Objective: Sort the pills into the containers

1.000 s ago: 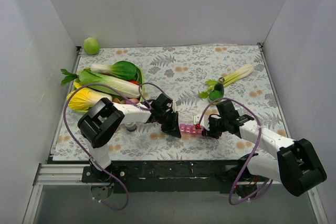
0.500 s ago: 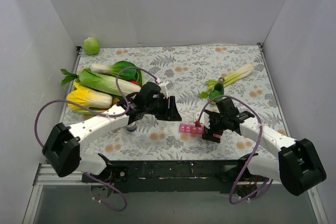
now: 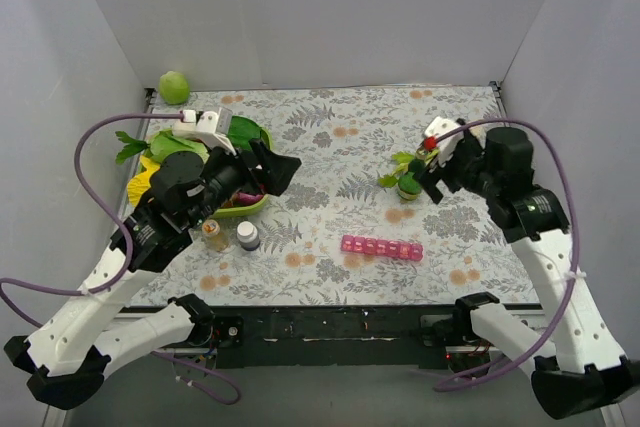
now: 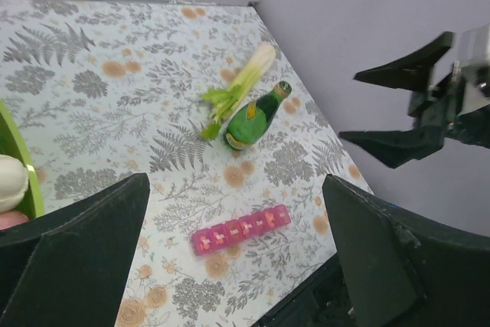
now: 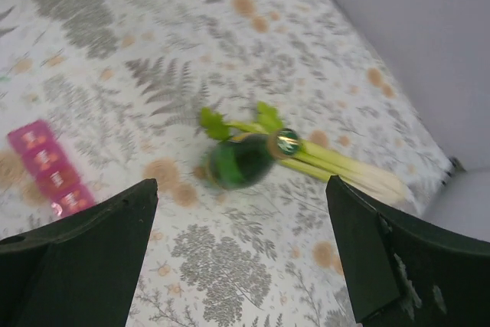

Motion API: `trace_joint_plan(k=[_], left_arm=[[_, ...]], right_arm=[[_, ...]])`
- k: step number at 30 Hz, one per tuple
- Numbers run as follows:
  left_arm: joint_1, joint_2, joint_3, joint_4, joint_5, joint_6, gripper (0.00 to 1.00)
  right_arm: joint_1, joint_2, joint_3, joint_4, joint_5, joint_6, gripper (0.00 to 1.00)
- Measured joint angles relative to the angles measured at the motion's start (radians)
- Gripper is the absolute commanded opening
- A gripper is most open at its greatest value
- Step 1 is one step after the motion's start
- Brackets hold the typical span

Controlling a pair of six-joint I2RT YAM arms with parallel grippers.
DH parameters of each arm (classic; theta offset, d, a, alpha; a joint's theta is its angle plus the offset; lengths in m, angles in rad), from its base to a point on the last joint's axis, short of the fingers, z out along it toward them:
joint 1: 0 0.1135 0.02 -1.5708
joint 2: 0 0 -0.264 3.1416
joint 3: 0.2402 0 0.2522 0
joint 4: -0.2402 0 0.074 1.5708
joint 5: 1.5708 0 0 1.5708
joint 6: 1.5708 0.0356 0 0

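Observation:
The containers are a pink pill organizer (image 3: 381, 247), a strip of small square compartments with all lids down. It lies flat on the floral table near the front edge, with nothing touching it. It shows in the left wrist view (image 4: 241, 229) and at the left edge of the right wrist view (image 5: 47, 168). No loose pills show. My left gripper (image 3: 275, 168) (image 4: 235, 179) hangs open and empty high over the table, left of the organizer. My right gripper (image 3: 432, 165) (image 5: 241, 183) is also open and empty, raised at the back right over a green bottle.
The green bottle (image 3: 408, 184) stands beside a celery stalk (image 3: 452, 143). A green tray (image 3: 247, 209) of leafy vegetables sits at the left, partly under my left arm. Two small bottles (image 3: 214, 235) (image 3: 248, 236) stand before it. A green ball (image 3: 174, 87) rests in the back left corner.
Both grippers were by the organizer, the left shut, the right half open; they have opened, let go and lifted away, left arm to the left, right arm to the back right. The organizer stays on the table.

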Motion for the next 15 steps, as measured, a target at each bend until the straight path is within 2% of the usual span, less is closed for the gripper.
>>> trace_joint_plan(k=[7, 15], left_arm=[[0.001, -0.005, 0.124, -0.146, -0.064, 0.024, 0.98], [0.001, -0.016, 0.150, -0.250, -0.064, 0.019, 0.98]], right_arm=[[-0.129, -0.133, 0.141, 0.058, 0.279, 0.248, 0.98], [-0.198, -0.195, 0.198, 0.065, 0.318, 0.324, 0.97]])
